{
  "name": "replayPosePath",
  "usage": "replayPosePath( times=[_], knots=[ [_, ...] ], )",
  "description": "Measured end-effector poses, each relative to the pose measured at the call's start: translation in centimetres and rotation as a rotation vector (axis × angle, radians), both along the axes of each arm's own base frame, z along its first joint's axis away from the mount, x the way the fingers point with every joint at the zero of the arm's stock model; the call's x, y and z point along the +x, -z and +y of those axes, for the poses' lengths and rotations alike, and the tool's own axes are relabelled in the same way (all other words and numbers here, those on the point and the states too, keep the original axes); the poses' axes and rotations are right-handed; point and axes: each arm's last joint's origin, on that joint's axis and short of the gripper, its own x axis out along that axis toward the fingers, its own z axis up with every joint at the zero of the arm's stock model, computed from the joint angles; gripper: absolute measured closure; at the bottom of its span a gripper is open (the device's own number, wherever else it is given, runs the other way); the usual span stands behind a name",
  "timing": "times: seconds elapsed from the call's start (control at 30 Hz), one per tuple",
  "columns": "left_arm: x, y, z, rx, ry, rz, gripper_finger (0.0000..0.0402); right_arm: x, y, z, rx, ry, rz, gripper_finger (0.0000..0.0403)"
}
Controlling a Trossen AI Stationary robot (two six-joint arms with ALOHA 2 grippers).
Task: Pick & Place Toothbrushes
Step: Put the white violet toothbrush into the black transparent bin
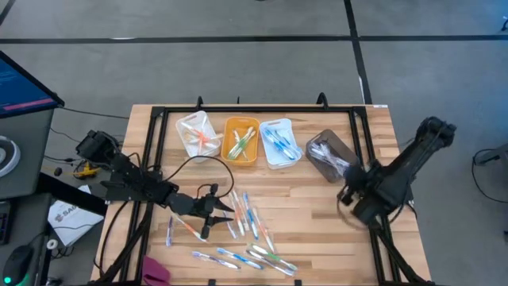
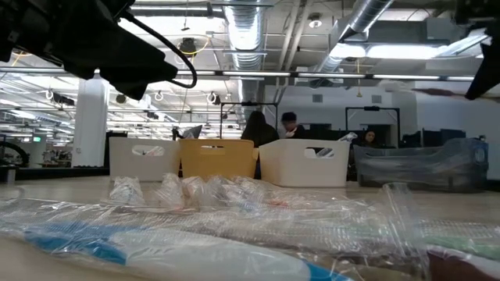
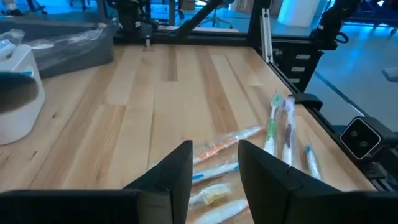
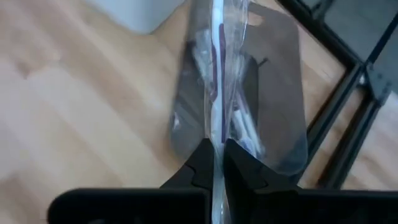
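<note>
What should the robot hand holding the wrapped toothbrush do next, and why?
Probably let it go. The right gripper is shut on a wrapped toothbrush that hangs right over the dark grey bin, which already holds others. Opening the fingers should drop it in. The left gripper hovers open above the loose toothbrushes on the table.

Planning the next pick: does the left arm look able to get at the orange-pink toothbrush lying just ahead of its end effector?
Probably yes. The left end effector is open and low over the table, and the orange-pink toothbrush lies on bare wood just beyond its fingers, with nothing lying over it; other wrapped toothbrushes lie beside it.
</note>
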Motion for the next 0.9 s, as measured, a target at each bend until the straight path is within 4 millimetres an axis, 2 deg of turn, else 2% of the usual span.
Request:
replayPosePath(
  times=[0.13,0.33,0.47,0.67,0.77,0.9],
  knots=[
    [0.0,0.0,0.0,0.004,0.000,-0.001,0.0279,-1.4,0.2,-2.2,0.053,0.077,-0.139,0.0394],
    [0.0,-0.1,0.0,0.022,0.005,-0.010,0.0279,-2.4,0.0,-4.6,0.080,0.157,-0.206,0.0394],
    [0.0,-0.1,0.0,0.019,0.005,-0.016,0.0279,-2.3,-0.3,-5.8,0.067,0.150,-0.168,0.0394],
    [0.0,-0.1,0.0,0.020,0.004,-0.017,0.0279,-0.9,-0.4,-6.8,0.029,-0.002,-0.057,0.0394],
    [0.0,-0.1,0.0,0.021,0.005,-0.018,0.0279,-0.6,-0.3,-7.6,0.057,0.066,-0.036,0.0394],
    [0.1,-0.2,0.0,0.019,0.005,-0.022,0.0279,-0.3,1.0,-8.6,0.146,0.173,0.010,0.0394]
  ],
)
